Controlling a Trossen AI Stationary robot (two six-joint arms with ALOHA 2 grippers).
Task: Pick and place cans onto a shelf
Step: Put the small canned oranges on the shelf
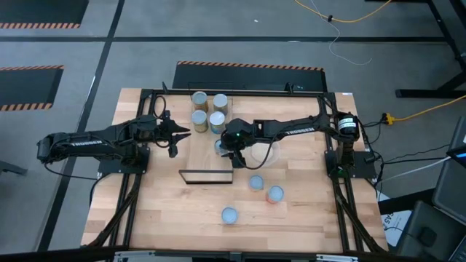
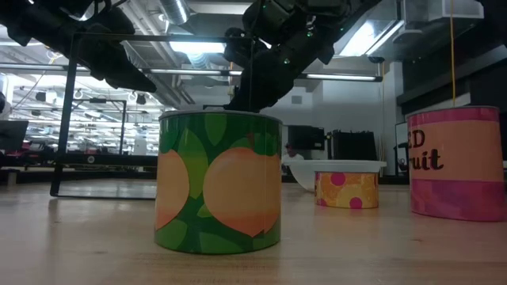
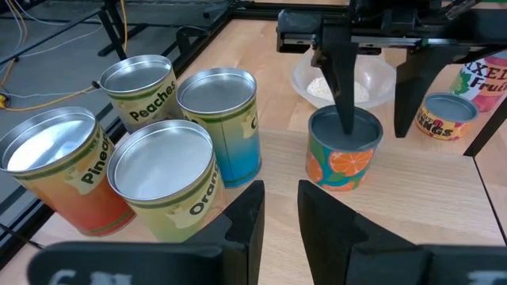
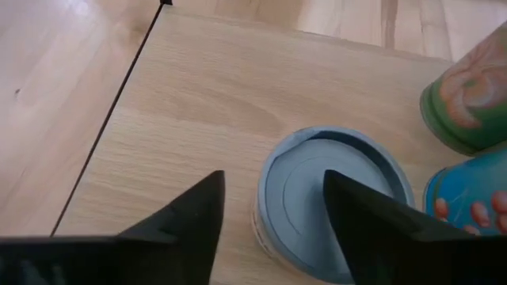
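Four cans (image 3: 150,150) with silver tops stand close together on the light-wood shelf (image 4: 198,103), at its far end (image 1: 208,109). A fifth can (image 3: 342,158) with a pale-blue top and an orange label stands on the shelf nearer its black frame (image 1: 206,175). My right gripper (image 4: 273,214) is open right above this can, one finger over its top and the other off its side. My left gripper (image 3: 281,214) is open with a narrow gap and empty, left of the shelf (image 1: 182,133), pointing at the cans. My right gripper comes at the can from above, pointing down. One fingertip (image 3: 346,119) stands on or just over the can's pale-blue top (image 4: 301,190); I cannot tell whether it touches. The other finger (image 3: 412,87) is clear of the can's side. The can stands upright on the shelf.
A clear bowl (image 1: 263,153) with pale contents stands right of the shelf. Three more cans stand on the table toward the near edge: one blue-topped (image 1: 255,183), one orange-red (image 1: 274,194), one blue-topped (image 1: 229,215). A green can (image 2: 219,182) fills the low view.
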